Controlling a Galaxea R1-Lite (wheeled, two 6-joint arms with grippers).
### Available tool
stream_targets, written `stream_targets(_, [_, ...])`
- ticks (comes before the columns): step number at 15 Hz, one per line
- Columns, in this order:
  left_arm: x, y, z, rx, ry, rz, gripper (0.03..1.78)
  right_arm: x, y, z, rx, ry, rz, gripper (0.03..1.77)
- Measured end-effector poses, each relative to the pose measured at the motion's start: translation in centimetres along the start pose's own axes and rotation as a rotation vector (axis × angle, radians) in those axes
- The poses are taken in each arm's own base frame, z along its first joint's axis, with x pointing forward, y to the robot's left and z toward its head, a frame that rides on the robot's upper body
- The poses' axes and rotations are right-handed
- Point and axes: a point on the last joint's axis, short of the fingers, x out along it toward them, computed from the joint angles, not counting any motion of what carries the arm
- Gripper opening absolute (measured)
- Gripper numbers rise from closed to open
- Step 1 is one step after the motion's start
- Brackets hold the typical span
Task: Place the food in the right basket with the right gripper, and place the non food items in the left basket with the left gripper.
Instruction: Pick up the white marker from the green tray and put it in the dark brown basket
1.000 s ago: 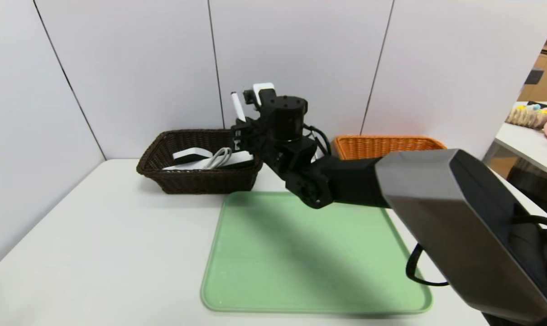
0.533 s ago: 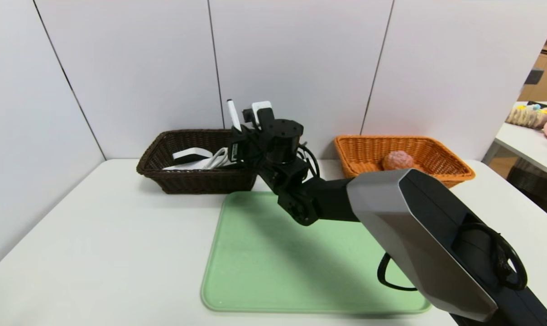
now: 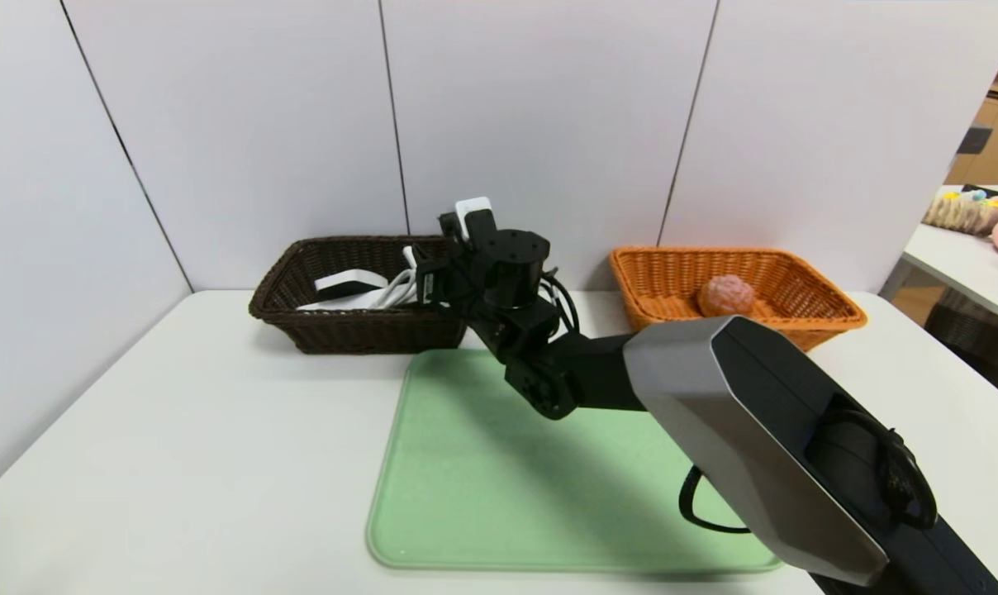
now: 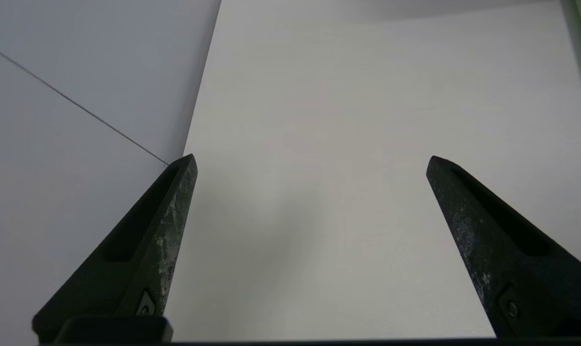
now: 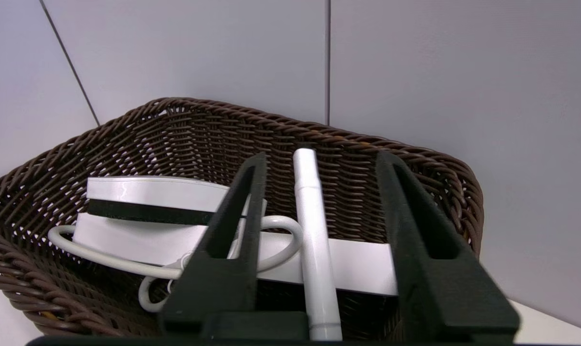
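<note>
**Desk:** Where was the white pen [image 5: 314,240]?

**Photographer:** It stood loose between the parted jaws of the right gripper [image 5: 322,156], low over the brown left basket [image 5: 367,144], which held a white box [image 5: 141,192] and a cable [image 5: 103,257].

**Desk:** What remained?

**Photographer:** Seemingly little. A pink food item [image 3: 726,295] lay in the orange right basket [image 3: 829,310], the green tray [image 3: 482,496] was bare, and the left gripper [image 4: 311,161] hung spread wide at near left.

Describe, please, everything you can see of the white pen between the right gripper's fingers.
The white pen is a slim, smooth, plastic-looking stick with a narrower capped tip. It lies lengthwise between the right gripper, whose jaws stand apart on either side; whether they touch it is unclear. It sits over the dark brown basket, tip toward the far wall.
</note>
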Motion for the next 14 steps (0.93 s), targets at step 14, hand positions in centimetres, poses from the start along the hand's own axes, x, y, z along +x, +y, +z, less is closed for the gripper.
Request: stream_targets(14, [1.1, -0.6, 2.8, -0.051, -0.152, -0.166, 1.69, -6.1, -6.2, 17.7, -0.06, 0.15, -0.132, 1.56])
